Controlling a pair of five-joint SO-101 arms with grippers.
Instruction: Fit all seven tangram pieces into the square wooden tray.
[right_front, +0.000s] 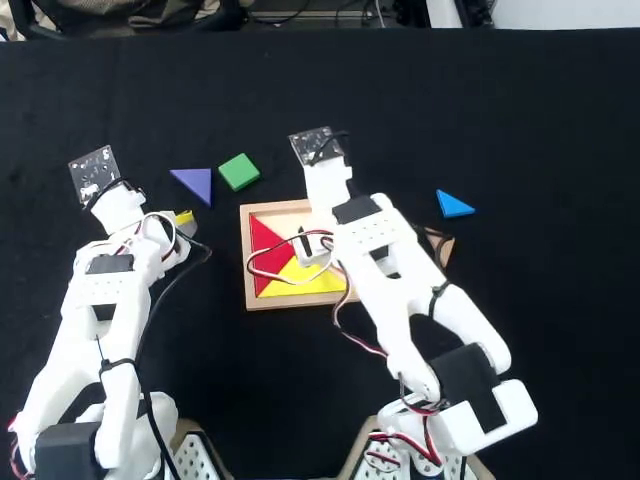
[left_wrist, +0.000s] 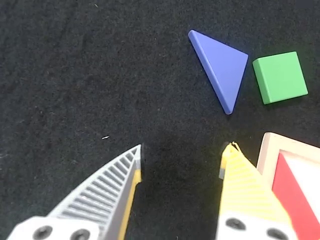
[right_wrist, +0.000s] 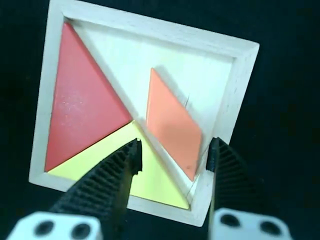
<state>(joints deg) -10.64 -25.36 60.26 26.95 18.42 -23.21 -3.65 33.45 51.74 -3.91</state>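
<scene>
My right gripper (right_wrist: 175, 150) hangs over the tray (right_wrist: 150, 27) with its jaws part open and nothing between them. The orange parallelogram (right_wrist: 172, 122) lies right under them on the tray floor. Its long edge runs alongside the yellow triangle (right_wrist: 150, 187) with a thin pale gap, and one tip sits close to the tray wall; I cannot tell whether it lies fully flat. The red triangle (right_wrist: 82, 110) fills the next quarter, touching the yellow. I judge the step in hand is seating this piece. I would nudge it with one fingertip and slide it flush to the yellow's edge rather than re-grip, keeping pressure low so the two seated triangles are not disturbed. My left gripper (left_wrist: 185, 147) is likewise open and empty, low over the cloth (left_wrist: 75, 75) just beside a tray corner. Beyond it lie the purple triangle (left_wrist: 222, 67) and green square (left_wrist: 280, 77), just beside each other. Across the tray, a brown piece (right_front: 441, 243) lies near it, and the blue triangle (right_front: 455, 205) sits farther out.
</scene>
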